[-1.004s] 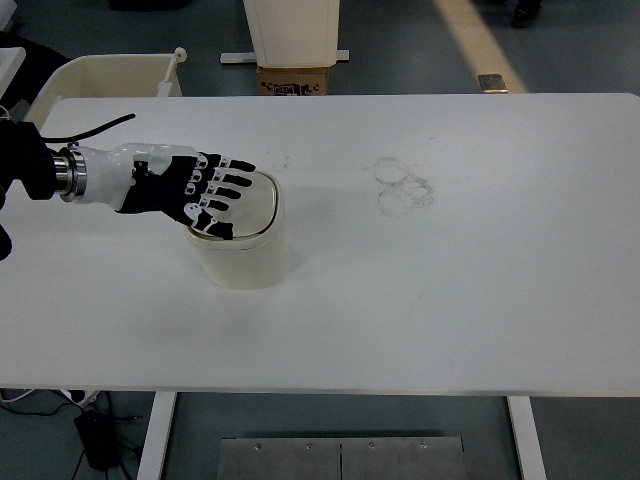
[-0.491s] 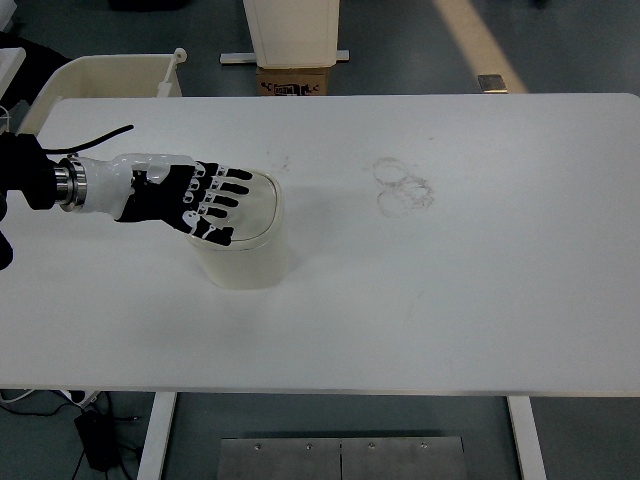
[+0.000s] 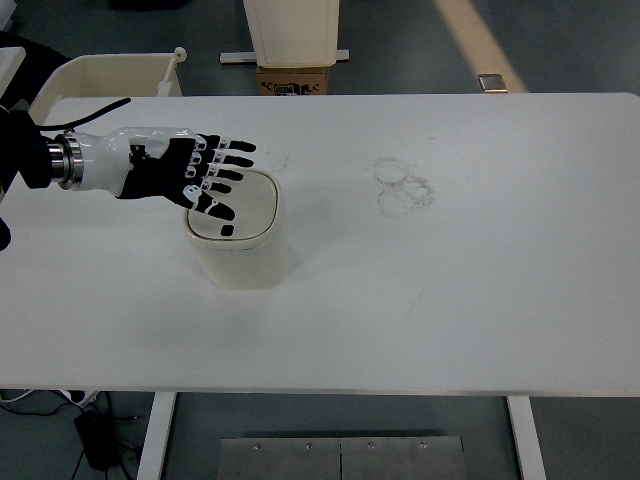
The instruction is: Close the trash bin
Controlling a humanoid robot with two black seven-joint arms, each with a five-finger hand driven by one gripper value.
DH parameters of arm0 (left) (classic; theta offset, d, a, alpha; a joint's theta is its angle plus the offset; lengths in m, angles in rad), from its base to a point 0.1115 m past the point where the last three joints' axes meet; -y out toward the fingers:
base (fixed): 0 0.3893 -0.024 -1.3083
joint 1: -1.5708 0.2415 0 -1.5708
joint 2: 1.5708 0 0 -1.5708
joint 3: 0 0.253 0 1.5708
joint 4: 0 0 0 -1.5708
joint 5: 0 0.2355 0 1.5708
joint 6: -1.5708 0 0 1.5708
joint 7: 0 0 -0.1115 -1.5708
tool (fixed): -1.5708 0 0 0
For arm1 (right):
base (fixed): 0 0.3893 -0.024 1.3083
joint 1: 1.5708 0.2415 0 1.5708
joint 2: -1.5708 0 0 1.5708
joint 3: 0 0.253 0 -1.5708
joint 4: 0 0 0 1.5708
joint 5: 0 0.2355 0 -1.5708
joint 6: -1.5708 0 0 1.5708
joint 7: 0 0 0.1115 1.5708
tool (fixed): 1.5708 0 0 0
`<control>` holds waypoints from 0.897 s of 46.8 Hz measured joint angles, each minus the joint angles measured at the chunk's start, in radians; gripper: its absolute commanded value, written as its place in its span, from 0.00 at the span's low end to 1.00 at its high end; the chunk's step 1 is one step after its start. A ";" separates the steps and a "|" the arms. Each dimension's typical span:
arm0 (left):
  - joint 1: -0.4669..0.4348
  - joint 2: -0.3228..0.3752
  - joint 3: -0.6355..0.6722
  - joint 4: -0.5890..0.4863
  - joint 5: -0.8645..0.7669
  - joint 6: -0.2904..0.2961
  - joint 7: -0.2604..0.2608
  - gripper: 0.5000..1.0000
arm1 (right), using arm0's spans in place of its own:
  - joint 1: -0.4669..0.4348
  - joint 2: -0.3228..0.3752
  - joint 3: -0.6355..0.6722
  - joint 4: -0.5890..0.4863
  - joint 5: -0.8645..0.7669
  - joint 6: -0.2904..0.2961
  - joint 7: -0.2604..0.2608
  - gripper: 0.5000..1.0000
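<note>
Head view: the robot's left hand (image 3: 190, 177), fingers spread flat and holding nothing, hovers over the back-left edge of a cream trash bin (image 3: 240, 245) on the left part of the white table (image 3: 450, 290). Half a second earlier the palm lay lower across the lid (image 3: 238, 208); it has since lifted slightly, leaving most of the flat, closed lid and its small dark mark exposed. Faint ring stains (image 3: 403, 186) mark the table well to the right.

No legible text; print on cardboard box (image 3: 294, 79) beyond table too blurred.
</note>
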 measured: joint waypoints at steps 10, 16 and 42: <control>0.003 0.017 -0.072 0.025 -0.001 -0.010 -0.003 1.00 | 0.000 0.000 0.000 0.000 0.000 0.000 0.000 0.98; 0.016 0.032 -0.133 0.062 -0.009 -0.011 -0.007 1.00 | 0.000 0.000 0.000 0.000 0.000 0.000 0.000 0.98; 0.287 -0.017 -0.441 0.455 -0.275 -0.081 -0.111 1.00 | -0.002 0.000 0.000 0.002 0.000 0.000 0.000 0.98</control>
